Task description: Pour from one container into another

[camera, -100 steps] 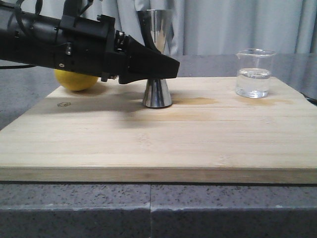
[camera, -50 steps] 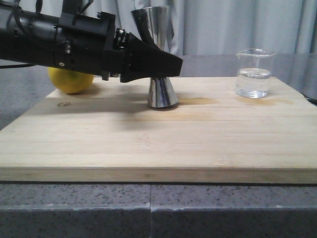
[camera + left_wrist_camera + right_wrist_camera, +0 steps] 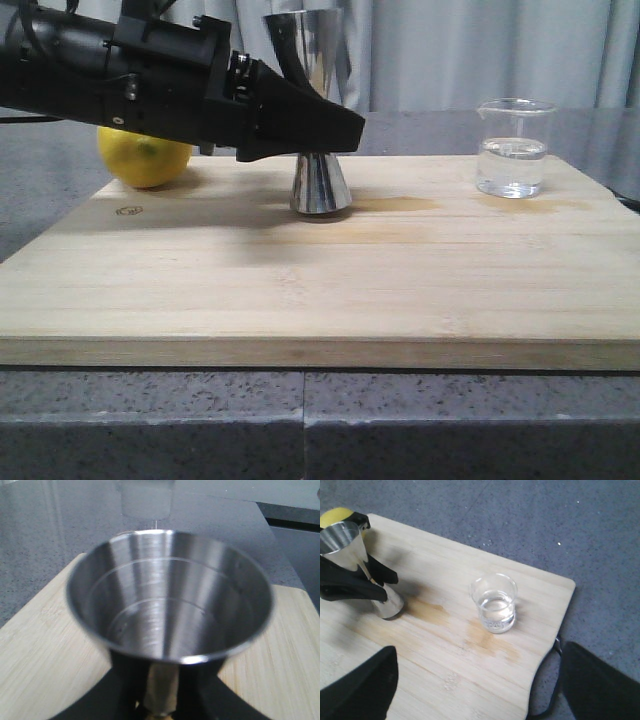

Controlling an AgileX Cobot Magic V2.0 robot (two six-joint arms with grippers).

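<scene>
Jigger (image 3: pixel 318 120) upright mid-board toward the far edge of the cutting board (image 3: pixel 320 300), pinched at its waist by left end effector (image 3: pixel 325 135). Beaker (image 3: pixel 513 148) with water near far right corner. Right end effector (image 3: pixel 475 690) spread, holding nothing.

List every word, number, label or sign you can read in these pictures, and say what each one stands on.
No text can be read anywhere.
A small dark stamp on the wooden board: too small to read.
Any printed marks on the glass beaker: too faint to read.
The steel jigger shows plain lines inside, no numbers.
</scene>
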